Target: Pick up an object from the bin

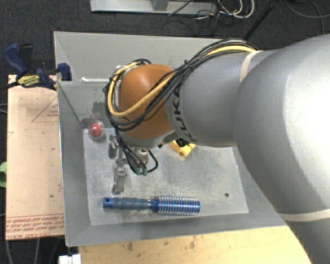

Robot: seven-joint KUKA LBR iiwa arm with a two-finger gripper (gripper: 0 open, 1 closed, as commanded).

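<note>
My gripper (120,172) hangs below the orange cover over the left part of the bin floor. Its tip stands just above the handle end of a blue hairbrush (152,204), which lies lengthwise along the near wall with its bristled head to the right. A small red round thing (95,128) rests up and to the left of the gripper, by the left wall. To the right, a yellow thing (182,147) pokes out from under the arm, mostly hidden. I see nothing held in the gripper.
The arm and its orange cover with looped cables hide the middle and far part of the bin. Bare floor lies right of the gripper, between the yellow thing and the brush.
</note>
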